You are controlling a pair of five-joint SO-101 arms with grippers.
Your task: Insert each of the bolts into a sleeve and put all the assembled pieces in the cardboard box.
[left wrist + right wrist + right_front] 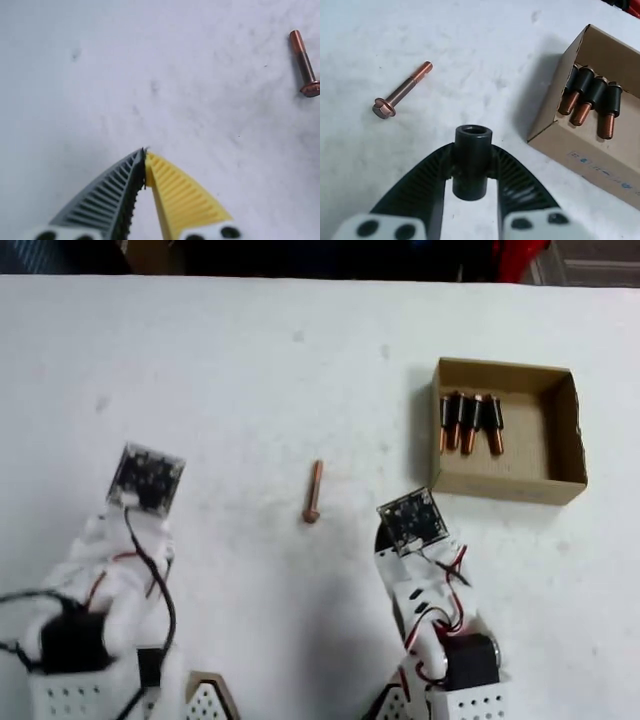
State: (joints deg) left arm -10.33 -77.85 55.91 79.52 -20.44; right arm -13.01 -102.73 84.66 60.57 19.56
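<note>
**Holding a sleeve upright near a loose bolt**

The right gripper (471,154) has its two black ribbed fingers clamped on a black sleeve (472,177), one on each side. The sleeve stands roughly upright between them, its open bore facing the wrist camera. In the high view the right arm (425,590) sits just in front of the cardboard box (505,483), on its near side.

A copper flange bolt (314,492) lies flat on the white table (250,370), between the two arms and apart from both. Its head points toward the arms' bases and its threaded end points away. The left wrist view has it off to one side (305,65), and the right wrist view has it beyond the held sleeve (402,91).

The left gripper (145,155) has a grey and a yellow finger, and the two are closed tip to tip with nothing between them — they hang over bare table. The left arm (110,570) is at the table's left side, well away from the box.

Inside the box, assembled pieces (470,422) lie side by side against one wall — black sleeves with copper bolt ends sticking out.
</note>
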